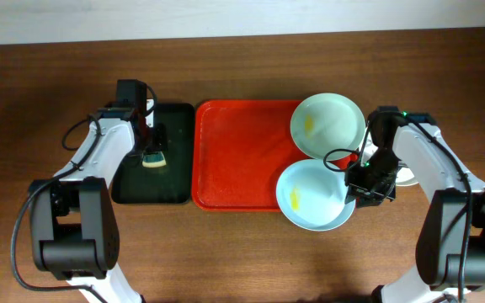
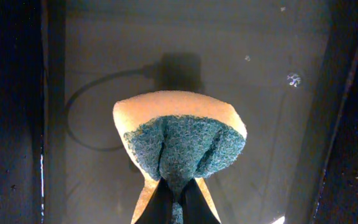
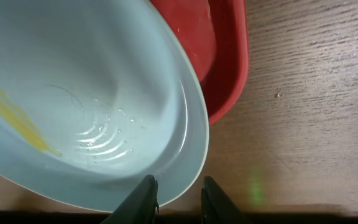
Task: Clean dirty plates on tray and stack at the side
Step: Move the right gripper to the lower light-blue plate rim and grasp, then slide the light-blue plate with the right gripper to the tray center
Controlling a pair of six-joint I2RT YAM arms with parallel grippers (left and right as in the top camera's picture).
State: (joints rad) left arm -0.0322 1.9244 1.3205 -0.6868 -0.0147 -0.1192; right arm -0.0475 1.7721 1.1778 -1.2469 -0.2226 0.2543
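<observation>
Brown wood-grain table [image 1: 242, 261]: the right gripper [image 3: 179, 202] has its fingers [image 3: 145, 196] apart astride the thin rim of the pale blue plate [image 3: 92, 81], and I cannot tell if they press it. The plate is glossy, round and shallow, with wet rings and a yellow smear inside, and overhangs the near right corner of the red tray [image 1: 234, 151]. The left gripper [image 2: 176, 199] is pinched on a folded yellow sponge [image 2: 179, 134] with teal scouring mesh above the black tray [image 1: 154, 189]; the pale mint plate [image 1: 327, 126], also smeared yellow, lies at the red tray's far right corner.

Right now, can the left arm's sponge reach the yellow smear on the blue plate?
Likely yes: the red tray between sponge and pale blue plate lies bare; the right tool straddles only its far rim.
</observation>
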